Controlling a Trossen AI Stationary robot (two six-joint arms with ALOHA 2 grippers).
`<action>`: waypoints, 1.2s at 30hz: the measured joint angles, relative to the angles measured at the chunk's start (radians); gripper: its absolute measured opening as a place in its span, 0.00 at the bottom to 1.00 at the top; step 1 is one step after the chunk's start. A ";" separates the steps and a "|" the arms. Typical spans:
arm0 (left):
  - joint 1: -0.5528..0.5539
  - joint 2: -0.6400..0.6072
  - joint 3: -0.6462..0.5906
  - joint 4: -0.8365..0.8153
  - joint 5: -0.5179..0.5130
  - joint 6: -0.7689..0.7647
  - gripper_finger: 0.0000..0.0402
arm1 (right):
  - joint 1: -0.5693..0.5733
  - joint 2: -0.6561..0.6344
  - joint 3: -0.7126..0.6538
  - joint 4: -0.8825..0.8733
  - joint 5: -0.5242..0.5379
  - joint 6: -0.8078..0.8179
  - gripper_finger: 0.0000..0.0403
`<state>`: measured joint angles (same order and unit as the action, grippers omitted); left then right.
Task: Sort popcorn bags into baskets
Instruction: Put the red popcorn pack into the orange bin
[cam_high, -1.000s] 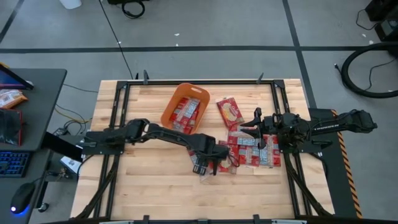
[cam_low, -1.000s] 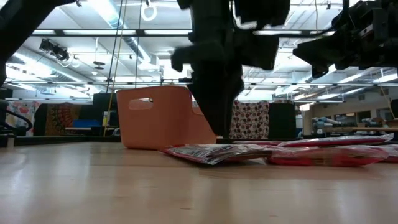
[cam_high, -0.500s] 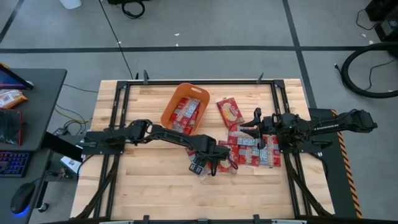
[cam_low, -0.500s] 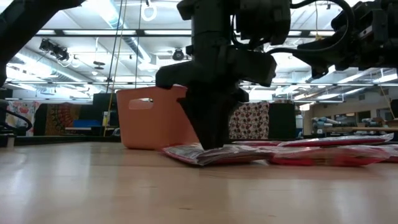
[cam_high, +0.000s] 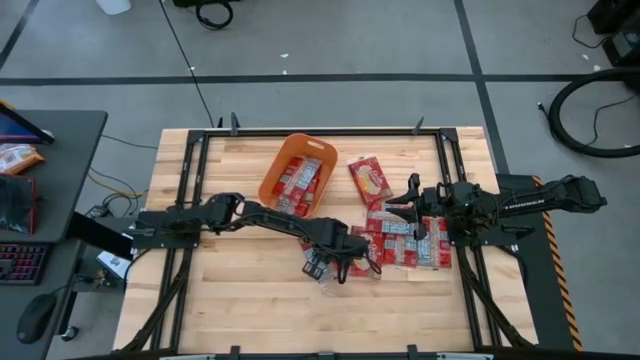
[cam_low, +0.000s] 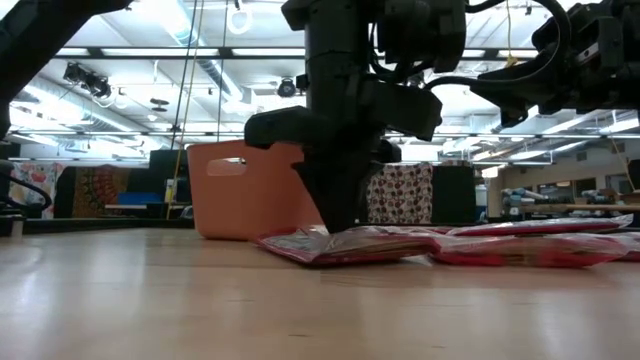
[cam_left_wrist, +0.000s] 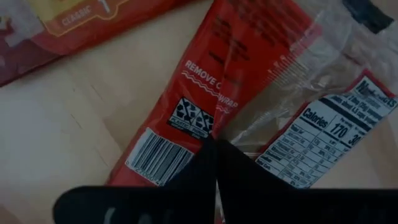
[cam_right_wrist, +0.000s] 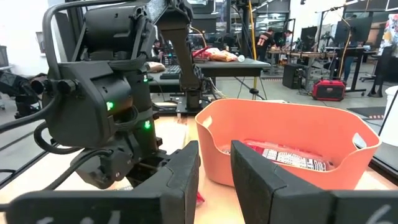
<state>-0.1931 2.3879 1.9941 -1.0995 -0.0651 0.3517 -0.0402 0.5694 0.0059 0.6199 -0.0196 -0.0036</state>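
Note:
Several red popcorn bags (cam_high: 405, 243) lie in a flat pile on the table's right half, and one more (cam_high: 368, 180) lies farther back. My left gripper (cam_high: 335, 265) points down at the pile's near left corner, shut on one bag (cam_left_wrist: 205, 81) that lies flat on the wood. The orange basket (cam_high: 275, 170) stands at the far middle with bags (cam_right_wrist: 280, 155) inside. My right gripper (cam_right_wrist: 216, 171) hovers level above the pile's right side, open, with nothing between its fingers. My left gripper pinches the bag's wrapper (cam_left_wrist: 199, 121) between its two fingertips, close to the barcode end, where the red panel meets the clear wrap. The fingers (cam_low: 340, 225) come from above, pointing down. The bag lies flat on the table (cam_low: 300, 300) beneath them.
Bare wood stretches along the table's near side and left half. A black frame (cam_high: 300, 131) runs along the table's edges. The basket's wall (cam_low: 240, 200) rises just behind my left gripper in the low view. A desk with a keyboard (cam_high: 20, 262) stands off the table's left.
My left gripper has sunk a little onto the bag at the pile's near left corner, rolled about its own axis, and shut on the wrapper. The bag stays flat on the table.

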 joint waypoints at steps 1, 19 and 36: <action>0.001 0.003 0.013 -0.008 0.002 -0.011 0.02 | 0.000 0.000 0.000 0.000 0.000 0.000 0.25; 0.064 0.000 0.341 -0.146 0.019 -0.214 0.00 | 0.000 0.000 0.000 0.001 0.000 0.001 0.25; 0.241 -0.124 0.361 -0.208 -0.084 -0.530 0.00 | 0.000 0.001 0.000 0.005 -0.007 0.002 0.25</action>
<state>0.0475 2.2642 2.3552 -1.3079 -0.1492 -0.1787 -0.0406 0.5705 0.0061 0.6250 -0.0269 -0.0011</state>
